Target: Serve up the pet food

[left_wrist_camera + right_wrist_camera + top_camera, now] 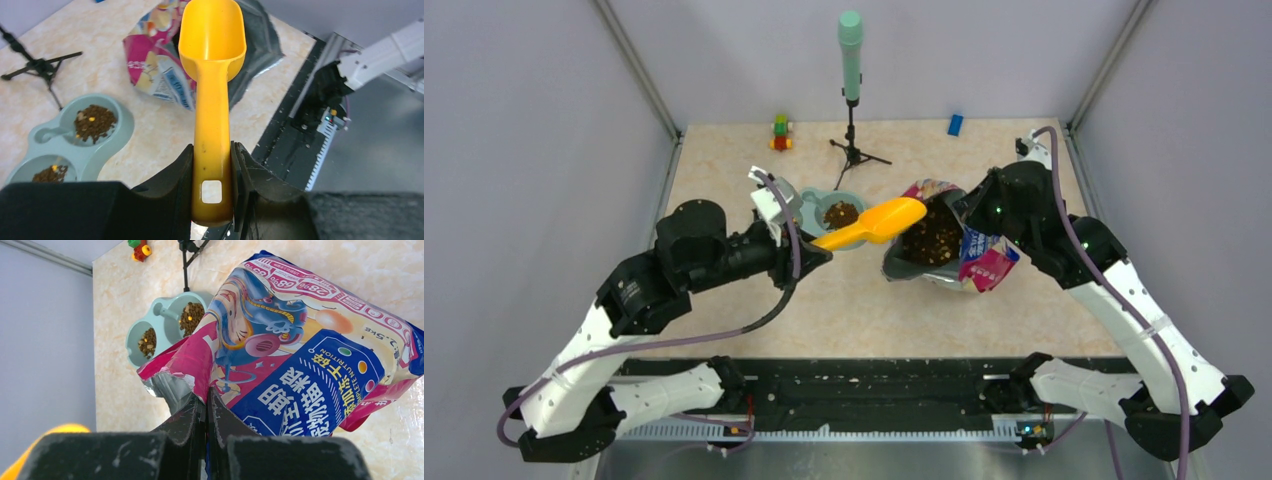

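Brown pet food (936, 238) fills the open mouth of the pink-blue bag (986, 262). More pet food (95, 121) lies in both cups of the pale green double bowl (126, 131). My left gripper (212, 156) is shut on the handle of the orange scoop (212, 75). The scoop's head is empty and hangs between the bowl (808, 200) and the bag's mouth. My right gripper (206, 396) is shut on the torn top edge of the bag (300, 355), holding it open.
A green microphone on a small black tripod (852, 100) stands behind the bowl. Coloured toy blocks (780, 131) and a blue block (955, 124) lie by the back wall. Grey walls close in on both sides, and a black rail (874, 385) runs along the near edge.
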`<state>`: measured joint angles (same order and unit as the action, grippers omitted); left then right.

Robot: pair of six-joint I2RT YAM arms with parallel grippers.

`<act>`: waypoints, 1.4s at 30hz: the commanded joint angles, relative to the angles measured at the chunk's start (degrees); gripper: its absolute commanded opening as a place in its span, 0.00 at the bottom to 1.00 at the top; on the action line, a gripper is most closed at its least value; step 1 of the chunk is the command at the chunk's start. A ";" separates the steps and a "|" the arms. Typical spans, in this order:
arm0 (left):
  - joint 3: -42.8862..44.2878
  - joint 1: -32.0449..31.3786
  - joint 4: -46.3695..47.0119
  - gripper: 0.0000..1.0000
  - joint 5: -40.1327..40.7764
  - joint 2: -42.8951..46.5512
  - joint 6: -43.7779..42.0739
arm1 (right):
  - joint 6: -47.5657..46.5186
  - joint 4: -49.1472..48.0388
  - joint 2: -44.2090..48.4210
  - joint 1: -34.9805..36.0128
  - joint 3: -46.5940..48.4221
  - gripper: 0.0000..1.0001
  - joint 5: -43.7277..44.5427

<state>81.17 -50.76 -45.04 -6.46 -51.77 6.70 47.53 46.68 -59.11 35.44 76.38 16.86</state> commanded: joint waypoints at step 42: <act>19.72 -8.86 -9.56 0.00 21.82 -38.41 21.55 | 0.01 -1.81 1.41 -0.46 -0.82 0.00 0.77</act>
<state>97.89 -59.59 -49.63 11.97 -90.63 25.85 47.59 46.24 -59.07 35.44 75.83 16.86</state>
